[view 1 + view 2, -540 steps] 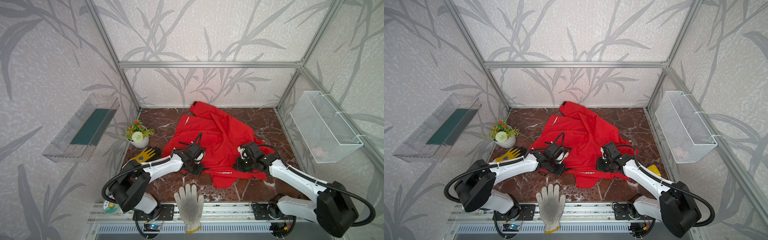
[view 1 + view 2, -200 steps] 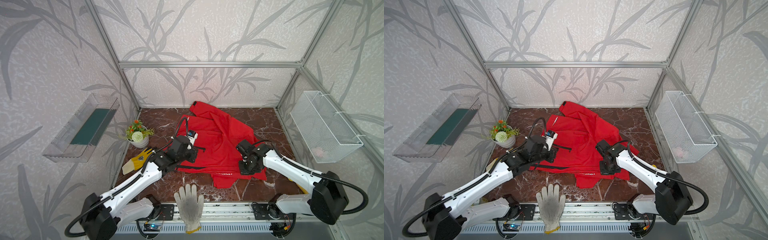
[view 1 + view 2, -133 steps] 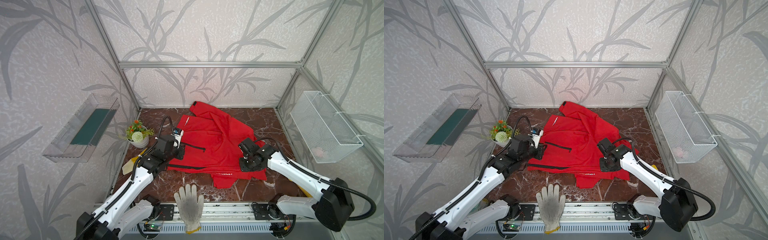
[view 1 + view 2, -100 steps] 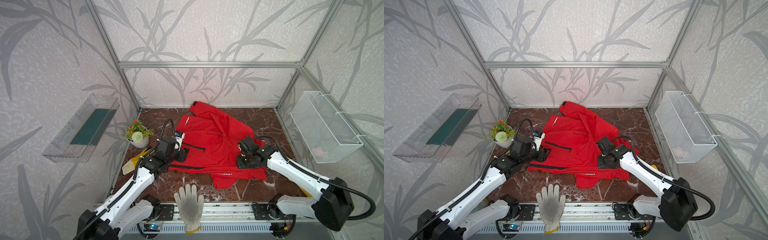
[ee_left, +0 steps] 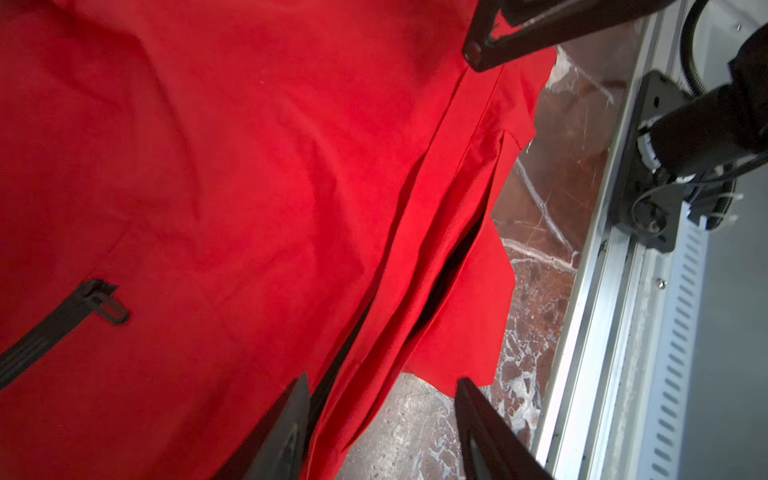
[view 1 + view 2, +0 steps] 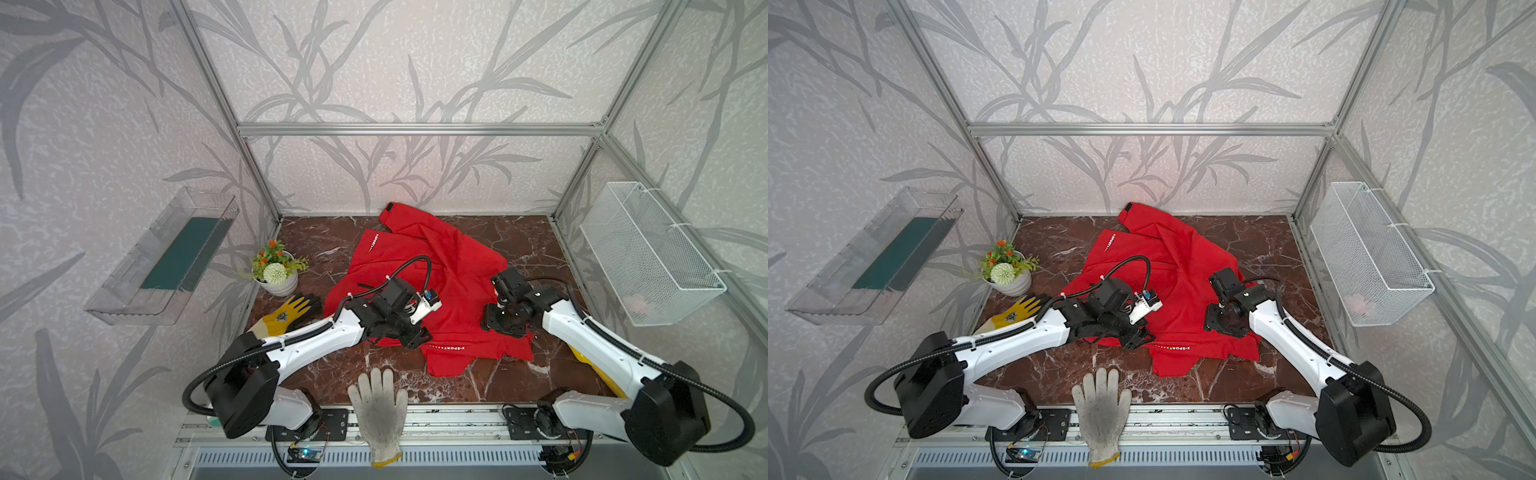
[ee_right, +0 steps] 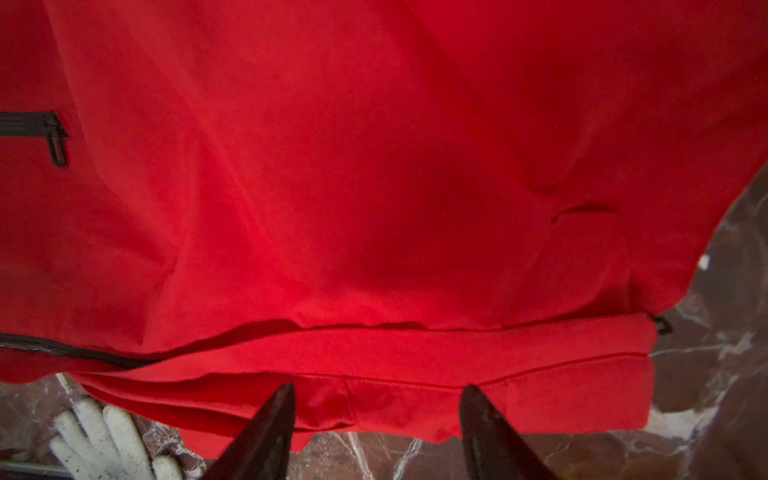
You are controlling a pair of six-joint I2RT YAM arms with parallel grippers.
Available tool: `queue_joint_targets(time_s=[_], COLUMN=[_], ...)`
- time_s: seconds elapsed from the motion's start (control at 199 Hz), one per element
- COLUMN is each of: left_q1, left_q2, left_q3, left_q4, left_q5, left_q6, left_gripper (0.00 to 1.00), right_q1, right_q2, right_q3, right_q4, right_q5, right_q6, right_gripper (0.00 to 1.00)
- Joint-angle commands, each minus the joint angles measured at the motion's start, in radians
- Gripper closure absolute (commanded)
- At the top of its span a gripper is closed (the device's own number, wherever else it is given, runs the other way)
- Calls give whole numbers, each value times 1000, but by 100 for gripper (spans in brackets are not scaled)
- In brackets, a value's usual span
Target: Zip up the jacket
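Roughly mid-bench (image 6: 324, 245), the jacket (image 6: 457, 270) lies spread and rumpled, front up. The left gripper (image 5: 382, 378) hangs over its open front edge with jaws apart, holding nothing. The right gripper (image 7: 378, 385) hovers over the folded near edge, jaws likewise apart. The cloth looks light, limp and slick, so I'd pinch the doubled seam beside the zipper (image 7: 83, 351), not loose fabric.
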Motion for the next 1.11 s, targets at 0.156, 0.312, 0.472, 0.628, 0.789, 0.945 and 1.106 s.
queue_joint_targets(time_s=[0.156, 0.312, 0.472, 0.628, 0.789, 0.945, 1.106], left_q1=[-69, -82, -98, -107, -113, -112, -110], left_q2=[152, 202, 213, 227, 210, 173, 203], left_q3=[142, 184, 183, 180, 194, 172, 194], left_q4=[-88, -134, -143, -137, -143, -100, -165], left_q5=[-30, -20, -46, -82, -136, -210, -266], left_q6=[197, 221, 221, 216, 219, 193, 204], left_gripper=[41, 48, 73, 79, 69, 66, 64], right_q1=[-55, -158, -173, -176, -177, -178, -177], right_q2=[-207, -265, -273, -260, -270, -276, -279], right_q3=[-153, -242, -249, -251, -255, -264, -270], right_q4=[-46, 19, 39, 51, 52, 61, 64], right_q5=[-53, -147, -153, -169, -176, -182, -189], right_q6=[171, 187, 177, 177, 178, 176, 175], right_gripper=[12, 10, 10, 10, 10, 10, 10])
